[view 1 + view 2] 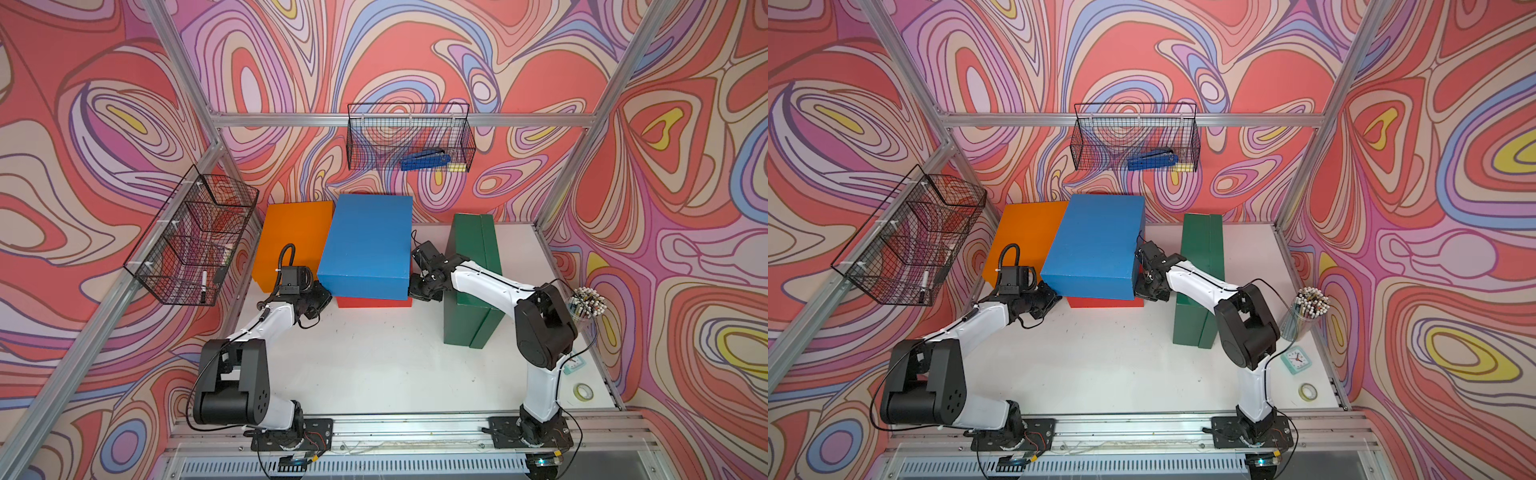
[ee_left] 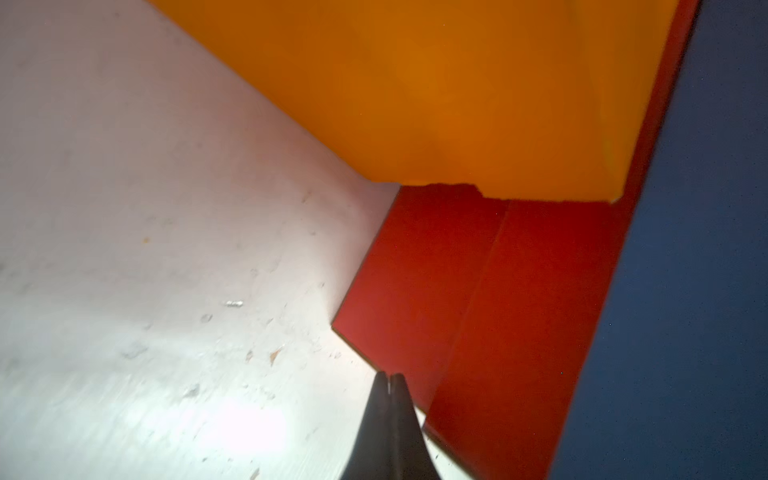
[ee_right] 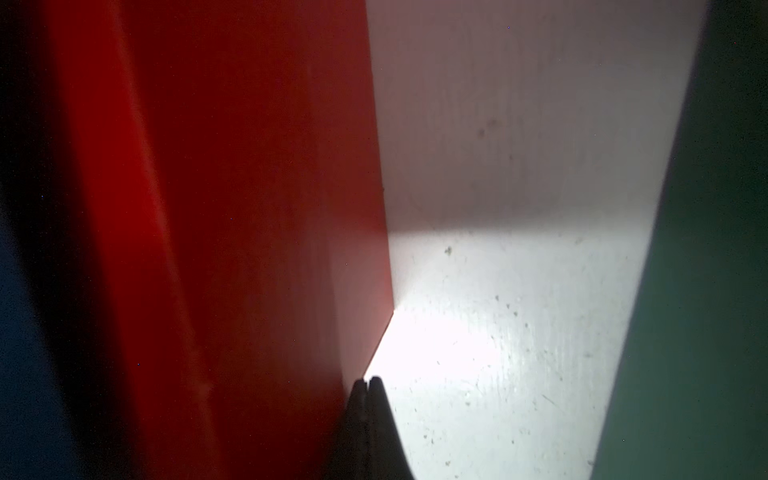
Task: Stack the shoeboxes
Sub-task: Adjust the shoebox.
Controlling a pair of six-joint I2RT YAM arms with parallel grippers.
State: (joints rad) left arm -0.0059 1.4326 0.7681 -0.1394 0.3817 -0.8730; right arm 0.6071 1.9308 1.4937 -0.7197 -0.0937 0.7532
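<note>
1. At the near edge, both arms rise from their rail mounts, elbows bent high, forearms angling inward over the white tabletop [image 1: 374, 361] toward the middle stack.
2. The left gripper [image 2: 390, 379] has its jaws pressed together on nothing and sits low at the near left corner of the red cardboard shoebox [image 1: 374, 302]. The right gripper [image 3: 368, 381], equally closed and empty, sits at that box's near right corner. Whether either touches the box is unclear.
3. The blue lidded cardboard shoebox [image 1: 368, 245] lies on the red one, twisted slightly and overhanging to the left. The step in hand looks like squaring this pair. The next move probably calls for gentle, balanced pushes from both sides.
4. Farther right, well apart, the dark green cardboard shoebox [image 1: 469, 237] stands on its long side. At the far left, the orange cardboard shoebox [image 1: 291, 237] lies flat just beside the blue one. Neither is stacked yet.
</note>
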